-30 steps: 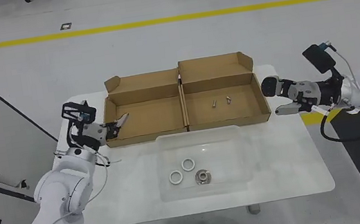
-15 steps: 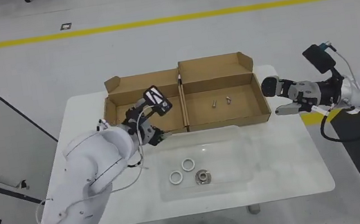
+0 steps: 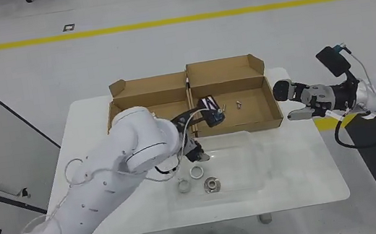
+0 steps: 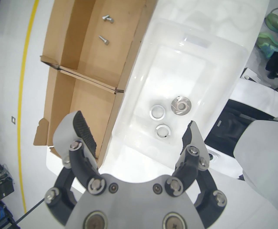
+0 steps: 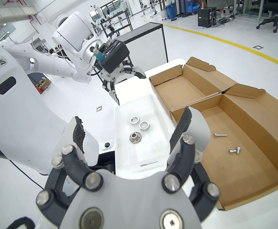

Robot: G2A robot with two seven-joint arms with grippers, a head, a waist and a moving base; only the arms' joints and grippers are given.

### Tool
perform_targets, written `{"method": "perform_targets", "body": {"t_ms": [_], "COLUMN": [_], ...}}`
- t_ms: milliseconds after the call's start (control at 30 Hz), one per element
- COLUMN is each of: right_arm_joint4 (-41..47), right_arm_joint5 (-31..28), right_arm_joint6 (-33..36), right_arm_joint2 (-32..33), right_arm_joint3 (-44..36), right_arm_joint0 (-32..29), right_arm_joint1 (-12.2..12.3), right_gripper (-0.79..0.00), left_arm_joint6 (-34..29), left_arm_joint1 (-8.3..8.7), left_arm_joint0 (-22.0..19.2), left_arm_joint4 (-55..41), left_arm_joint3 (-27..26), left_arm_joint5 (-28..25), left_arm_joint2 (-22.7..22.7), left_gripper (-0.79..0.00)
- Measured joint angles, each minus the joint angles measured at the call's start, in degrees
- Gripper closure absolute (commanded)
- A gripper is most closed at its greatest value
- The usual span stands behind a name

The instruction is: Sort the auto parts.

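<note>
Robotics lab, white floor (image 3: 249, 35), yellow floor line (image 3: 173, 20), office chair (image 5: 268, 21)

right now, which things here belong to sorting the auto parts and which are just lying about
Job: ring, second ring, flanged hub, bolt, second bolt, clear tray, empty cardboard box, cardboard box with bolts, left gripper open over the tray.
Lying about: yellow floor line, black-framed cabinet beside the table.
</note>
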Motion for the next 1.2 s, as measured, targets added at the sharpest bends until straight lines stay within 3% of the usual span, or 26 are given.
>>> {"method": "perform_targets", "body": {"t_ms": [333,500,867,1200], "right_arm_joint4": [0.0,0.0,0.0,0.0], "right_arm_joint5": [0.0,0.0,0.0,0.0], "right_arm_joint6": [0.0,0.0,0.0,0.0], "right_arm_joint2": [0.0,0.0,0.0,0.0], "right_arm_joint3": [0.0,0.0,0.0,0.0], "right_arm_joint0": [0.0,0.0,0.0,0.0], "right_arm_joint1": [0.0,0.0,0.0,0.0], "right_gripper": [-0.785,-0.785,-0.785,-0.785], "left_arm_joint6": [0.0,0.0,2.0,4.6], "left_arm_joint1": [-0.68,-1.15,-2.94,-3.95], "left_arm_joint0": [-10.5,-13.3,-13.4,-12.1], "left_arm_joint4": [-11.7,-14.3,-11.7,-10.2], "left_arm_joint3": [8.4,11.1,17.3,20.3], "left_arm_joint5": [4.0,5.5,5.0,4.9], "left_arm_joint2": [14.8,18.9,23.3,24.6], "left_gripper": [-0.785,-0.785,-0.785,-0.785]}}
